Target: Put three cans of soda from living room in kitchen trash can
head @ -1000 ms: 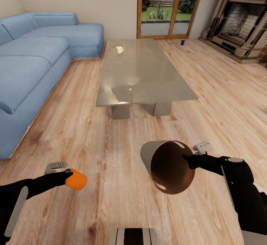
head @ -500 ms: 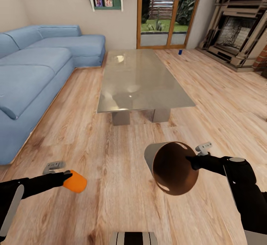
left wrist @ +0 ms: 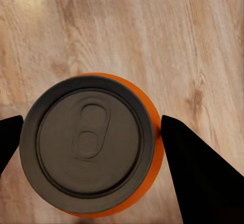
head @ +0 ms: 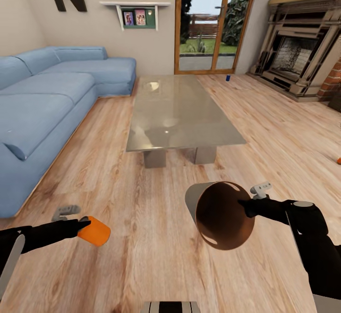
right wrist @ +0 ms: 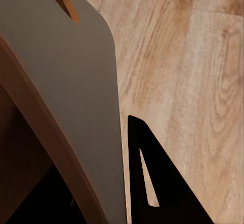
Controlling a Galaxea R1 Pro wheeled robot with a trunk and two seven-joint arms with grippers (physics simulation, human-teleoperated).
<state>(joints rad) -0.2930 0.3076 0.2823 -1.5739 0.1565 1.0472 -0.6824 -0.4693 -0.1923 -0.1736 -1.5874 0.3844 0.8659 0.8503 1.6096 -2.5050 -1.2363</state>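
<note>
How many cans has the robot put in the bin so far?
None looks binned yet: what shows of the bin's inside is bare. The left gripper holds an orange can, the right gripper holds the bin. A blue can and another orange can wait on the floor.

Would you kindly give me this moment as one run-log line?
room: living room | left gripper: shut on orange soda can | right gripper: shut on trash can rim, tilted | blue soda can: floor by glass door

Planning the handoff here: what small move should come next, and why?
Probably swing the left gripper toward the bin's mouth. It is shut on an orange can, while the right gripper holds the bin by its rim, tipped with the opening facing the camera and seemingly empty.
</note>
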